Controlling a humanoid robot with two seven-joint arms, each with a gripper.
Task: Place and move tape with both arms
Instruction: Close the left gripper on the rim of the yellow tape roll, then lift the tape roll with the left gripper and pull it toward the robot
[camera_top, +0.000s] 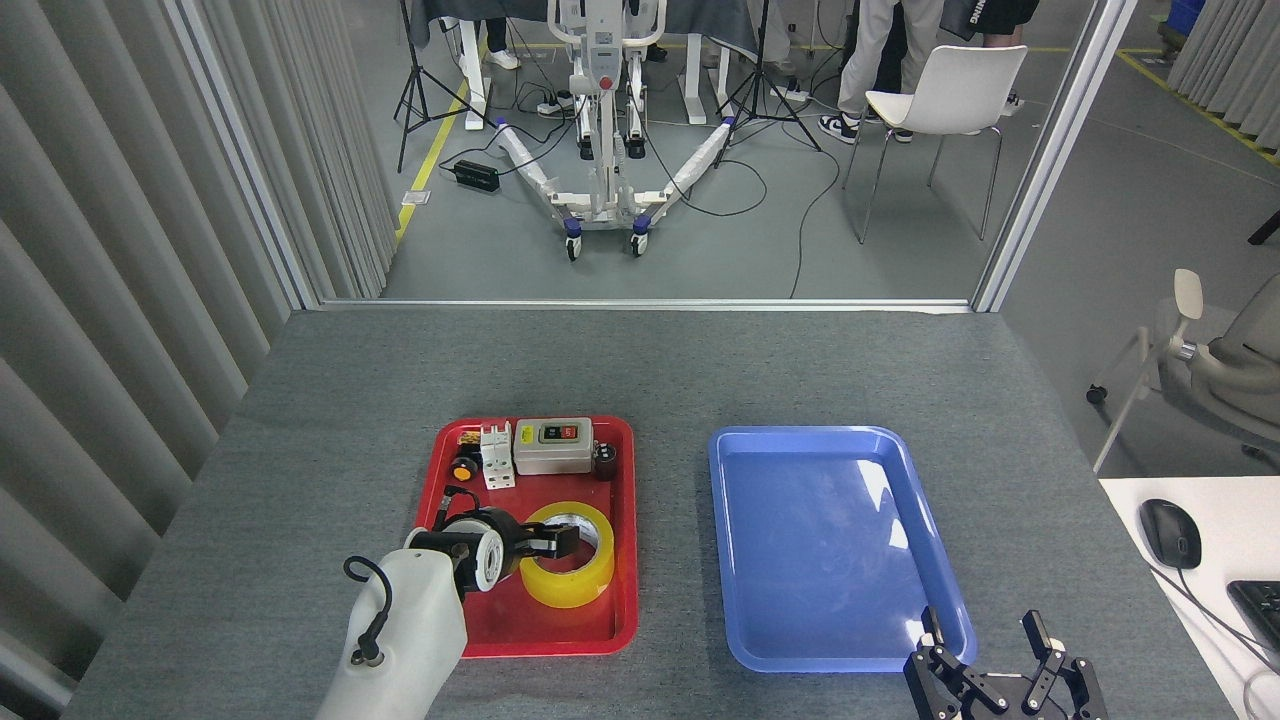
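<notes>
A: Tape (571, 570) lies flat, core up, in the near half of the red tray (625, 600), apart from the switch box (553, 446) and small parts at its 12 o'clock. Likely kept clear so fingers can reach it.

B: Left gripper (555, 541)?

A: At the roll's 9 o'clock, reaching across its rim into the core; fingers seem pinched on the near wall, though I cannot tell for sure.

B: Right gripper (995, 660)?

A: Raised at the blue tray's (740, 600) 5 o'clock corner, fingers spread, holding nothing. Probably waiting for a handover.
</notes>
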